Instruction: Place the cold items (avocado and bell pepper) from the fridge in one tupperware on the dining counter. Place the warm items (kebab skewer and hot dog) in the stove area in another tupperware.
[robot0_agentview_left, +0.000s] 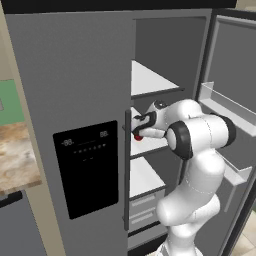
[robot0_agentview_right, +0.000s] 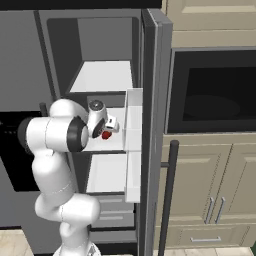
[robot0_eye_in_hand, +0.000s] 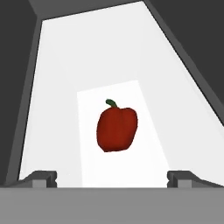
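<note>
We note one bell pepper (robot0_eye_in_hand: 117, 129), red with a short green stem, lying on a white shelf (robot0_eye_in_hand: 175, 109) inside the fridge (robot0_agentview_left: 70, 80); it rests on a brighter white patch of that shelf, alone, with nothing else beside it. In the right base view the pepper (robot0_agentview_right: 106, 134) shows as a small red lump on the middle shelf, just past the hand. From the left base view we see a sliver of red (robot0_agentview_left: 138, 136) under the hand at the same level. We count three white shelves (robot0_agentview_left: 147, 80) stacked in the open compartment, with two grey drawers (robot0_agentview_left: 144, 209) below them, and two white door bins (robot0_agentview_right: 133, 145) on the swung-open door. The gripper (robot0_eye_in_hand: 112, 177) stands wide open, its two dark fingertips (robot0_eye_in_hand: 41, 177) set well apart to either side of the pepper and not touching it; the pepper lies between and ahead of them. The arm rises from the floor, bends at a raised elbow, and reaches level into the middle shelf. The closed left door carries one black dispenser panel (robot0_agentview_left: 86, 167). To the fridge's right we see one dark built-in oven (robot0_agentview_right: 215, 90) above beige cabinets (robot0_agentview_right: 215, 190).
</note>
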